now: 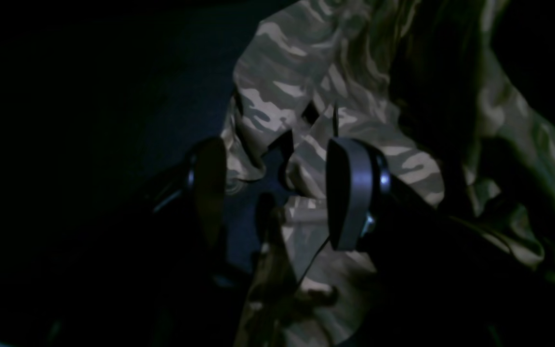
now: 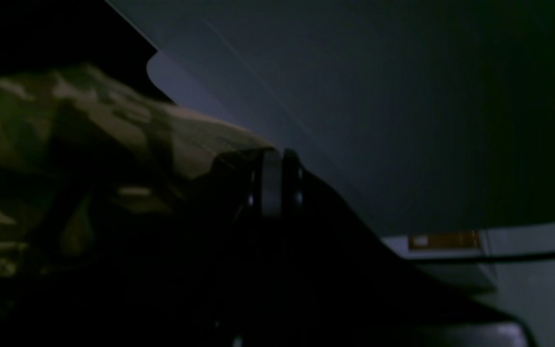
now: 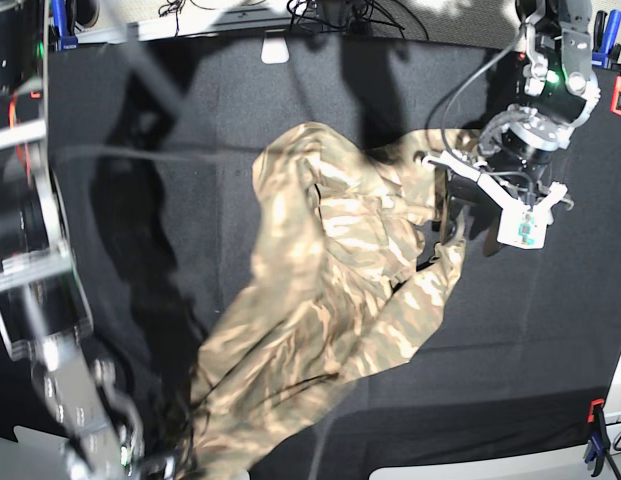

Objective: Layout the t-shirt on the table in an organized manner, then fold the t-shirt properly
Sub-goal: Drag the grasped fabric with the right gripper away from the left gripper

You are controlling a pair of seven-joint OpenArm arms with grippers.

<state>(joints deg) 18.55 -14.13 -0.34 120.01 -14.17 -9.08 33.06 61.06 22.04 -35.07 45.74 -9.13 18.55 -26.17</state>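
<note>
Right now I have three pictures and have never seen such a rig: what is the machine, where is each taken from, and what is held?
It is a two-armed robot at a table covered in black cloth. The base view looks down from above; the two dark pictures come from cameras on the wrists. A camouflage t-shirt lies crumpled, stretched between the arms. The right gripper, at the base view's lower left, is shut on the t-shirt's end. The left gripper stands open over the fabric's other edge, gripping nothing.

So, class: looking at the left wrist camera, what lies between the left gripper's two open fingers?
A fold of the t-shirt and a patch of dark table sit inside the left gripper.
</note>
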